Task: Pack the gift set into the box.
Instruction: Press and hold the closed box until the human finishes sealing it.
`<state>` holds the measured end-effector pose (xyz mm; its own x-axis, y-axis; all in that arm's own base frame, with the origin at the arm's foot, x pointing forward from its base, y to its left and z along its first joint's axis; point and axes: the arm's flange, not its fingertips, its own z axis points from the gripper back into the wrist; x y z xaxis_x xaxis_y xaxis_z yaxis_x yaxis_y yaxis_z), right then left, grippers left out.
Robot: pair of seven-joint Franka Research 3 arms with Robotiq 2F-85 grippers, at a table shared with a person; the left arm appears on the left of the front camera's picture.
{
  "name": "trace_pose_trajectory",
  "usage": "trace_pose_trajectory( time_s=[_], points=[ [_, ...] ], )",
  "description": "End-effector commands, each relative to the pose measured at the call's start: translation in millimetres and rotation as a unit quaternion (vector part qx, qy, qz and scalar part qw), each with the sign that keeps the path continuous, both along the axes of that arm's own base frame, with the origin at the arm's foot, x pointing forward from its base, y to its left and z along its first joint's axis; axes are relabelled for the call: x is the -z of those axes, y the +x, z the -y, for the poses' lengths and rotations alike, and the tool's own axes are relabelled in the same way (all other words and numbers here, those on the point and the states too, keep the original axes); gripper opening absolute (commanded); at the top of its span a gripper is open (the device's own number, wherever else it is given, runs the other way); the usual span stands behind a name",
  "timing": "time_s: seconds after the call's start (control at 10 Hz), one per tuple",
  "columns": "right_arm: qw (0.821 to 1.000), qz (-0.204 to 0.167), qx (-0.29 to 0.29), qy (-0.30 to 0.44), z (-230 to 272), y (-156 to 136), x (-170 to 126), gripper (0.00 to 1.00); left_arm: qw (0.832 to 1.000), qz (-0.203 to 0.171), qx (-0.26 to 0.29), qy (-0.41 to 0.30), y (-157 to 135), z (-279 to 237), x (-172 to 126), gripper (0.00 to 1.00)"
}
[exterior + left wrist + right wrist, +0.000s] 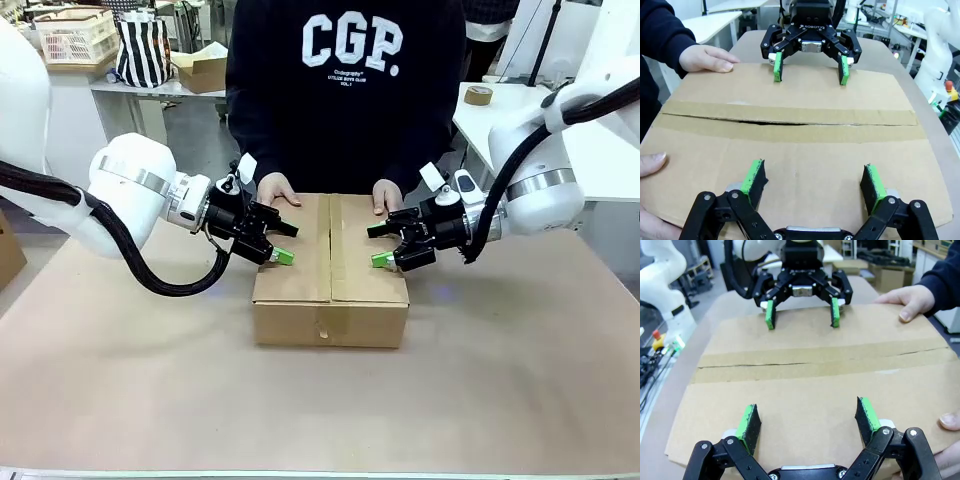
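Note:
The box (330,290) sits mid-table with its top flaps folded down and a thin seam between them (790,95) (790,352). My left gripper (284,243) (814,175) (801,314) hovers open over the box's left edge, holding nothing. Facing it over the right edge, my right gripper (378,246) (808,420) (810,67) is open too. The person's hands (277,190) (387,195) (707,57) (907,302) rest on the far edge of the flaps. The gift set is hidden.
The brown tabletop (150,380) has free room in front of and beside the box. Behind stand a white table with a tape roll (478,95), a striped bag (143,50), a basket (75,35) and a small carton (205,68).

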<state>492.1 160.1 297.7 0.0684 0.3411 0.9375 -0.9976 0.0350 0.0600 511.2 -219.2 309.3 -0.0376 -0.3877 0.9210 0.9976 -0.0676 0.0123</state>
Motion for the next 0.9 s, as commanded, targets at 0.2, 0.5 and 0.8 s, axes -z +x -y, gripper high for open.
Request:
trace_pose_trajectory(
  time_s=[0.2, 0.5, 0.8],
  points=[
    [1.000, -0.011, -0.006, -0.022, 5, 6, 13, 1.00, 0.996, 0.010, -0.012, 0.093, -10, -3, 26, 1.00],
    [1.000, -0.001, -0.001, 0.001, 0, 1, 1, 1.00, 0.999, 0.017, 0.000, 0.031, -3, 5, -7, 1.00],
    [1.000, -0.001, -0.001, 0.001, 0, 1, 1, 1.00, 0.999, 0.017, 0.000, 0.031, -3, 5, -7, 1.00]
  ],
)
